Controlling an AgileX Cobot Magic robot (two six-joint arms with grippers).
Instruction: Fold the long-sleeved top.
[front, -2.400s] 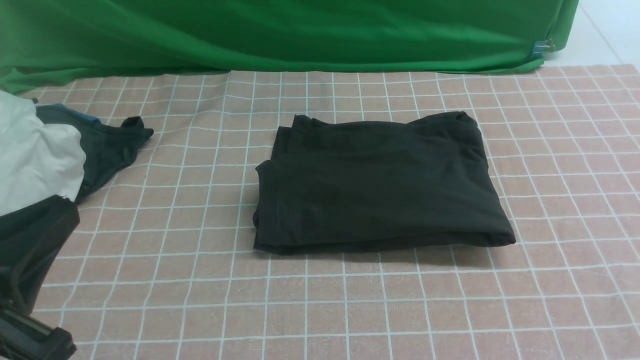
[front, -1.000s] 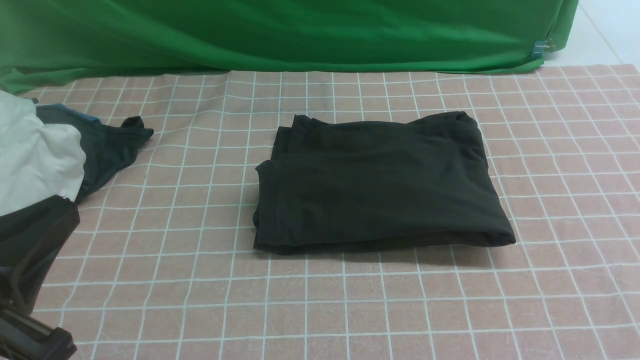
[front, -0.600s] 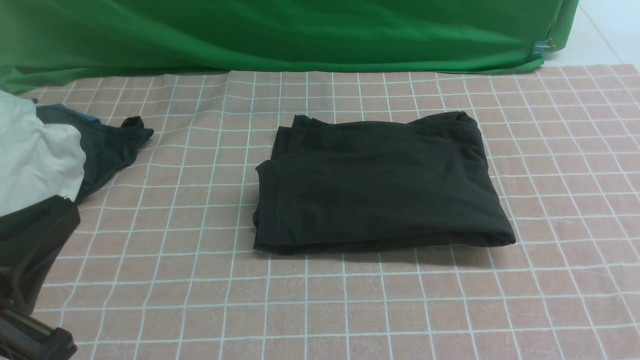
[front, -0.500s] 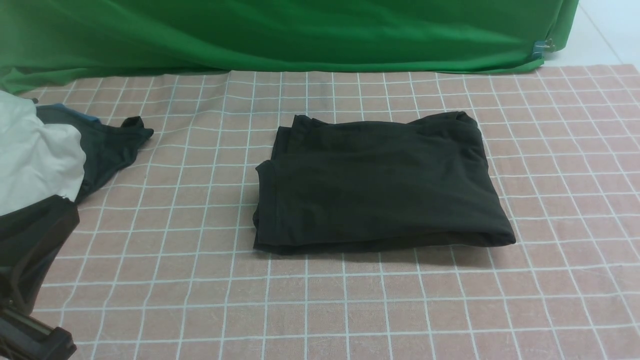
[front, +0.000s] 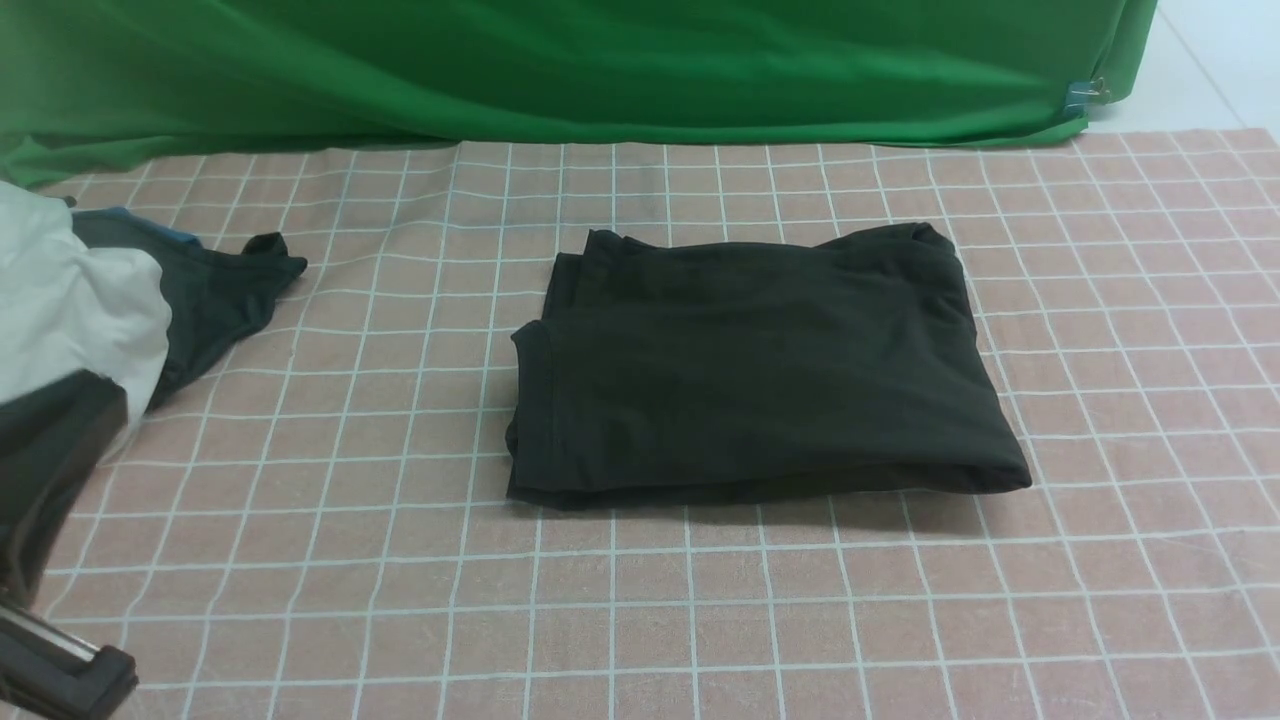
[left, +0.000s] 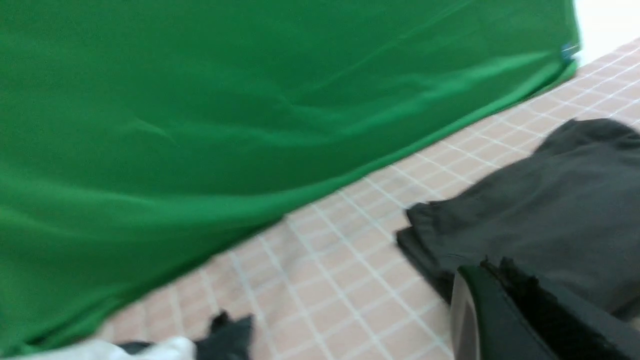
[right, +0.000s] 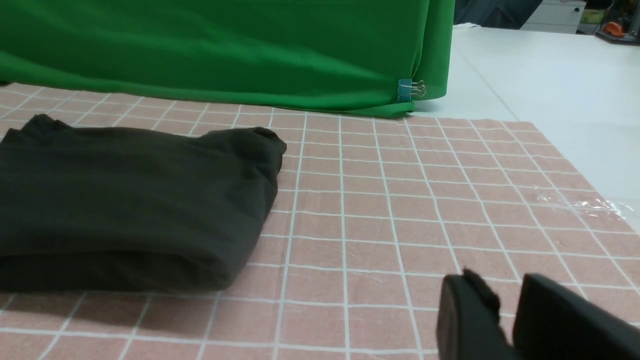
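I am logging the long-sleeved top (front: 760, 365) lying folded mid-desk (front: 700, 620), untouched since a second ago, while the left gripper (left: 505, 295), clenched and empty, is drawing back and the right gripper (right: 505, 310), slightly parted and empty, is loosening: folding looks complete.

Long-sleeved top (front: 760, 370): matt black soft knit, faintly creased. Table cover (front: 700, 620): matt pink woven cloth, white grid lines. Backdrop (front: 560, 70): green cloth, slight sheen, draped folds. Right gripper (right: 505, 310) fingers (right: 467, 315): matt black, rough-edged pads noted.
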